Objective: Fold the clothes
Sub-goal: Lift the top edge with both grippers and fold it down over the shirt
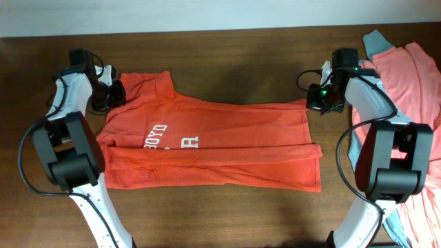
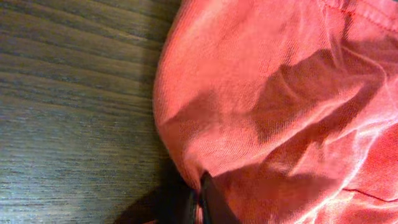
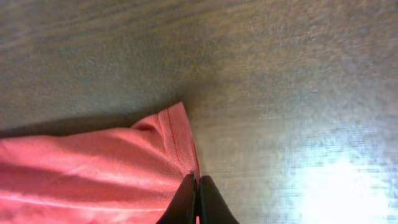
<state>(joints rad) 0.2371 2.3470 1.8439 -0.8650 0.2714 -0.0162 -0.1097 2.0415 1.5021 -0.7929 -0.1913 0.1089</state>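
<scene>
Two far corners of the T-shirt [image 1: 207, 138] are pinched. The left jaws are shut on bunched cloth at the shoulder, and the right jaws are shut on the hem corner [image 3: 177, 134]. The shirt lies flat across the desk [image 1: 227, 55], its long axis running from one arm to the other, and its near edge seems already doubled toward the middle. From both grips the free cloth lies toward the robot, and each arm is nearest its own end. The fold hides part of the print. The left wrist view shows only wrinkles, not which seam is held. At right, the pink pile [image 1: 413, 76] is cut off by the frame.
</scene>
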